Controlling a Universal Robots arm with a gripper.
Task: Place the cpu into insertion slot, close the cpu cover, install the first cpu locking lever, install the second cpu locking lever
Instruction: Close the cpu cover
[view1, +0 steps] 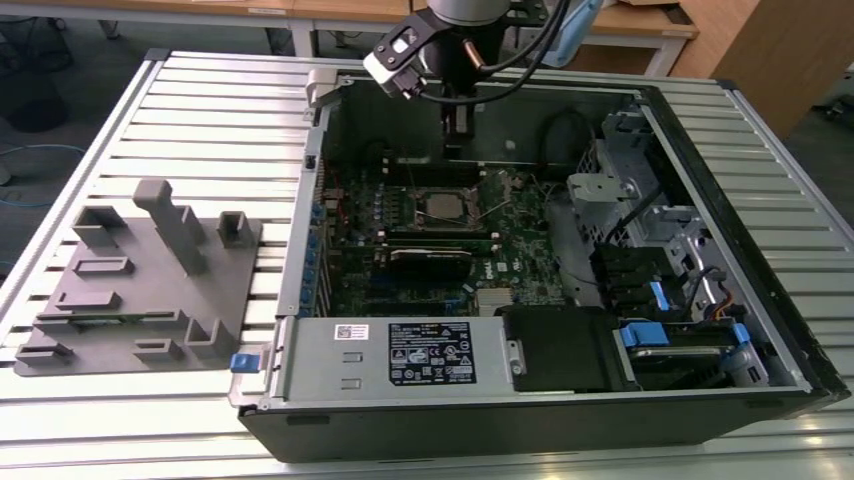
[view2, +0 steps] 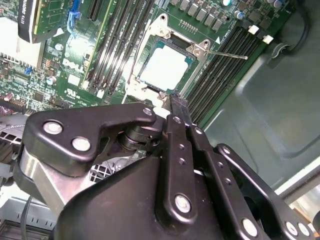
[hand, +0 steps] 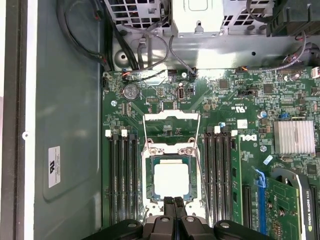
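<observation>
Already seated: the cpu (hand: 171, 179) is seen lying in the insertion slot (hand: 148, 172), toward the far side of the motherboard (view1: 521, 235), with the cpu cover (hand: 171, 116) judged to be raised open behind it.

The gripper (hand: 174, 200) is held just beside the socket's edge, its claw pressed together and pinching nothing. If those tips were driven too low, the chip's face could be scratched or nudged askew. The thin locking lever (view2: 227, 53), standing free, could be bent if struck off-centre.

Unreadable printed labels on power-supply box (view1: 334, 368) and case wall (hand: 70, 115)
</observation>
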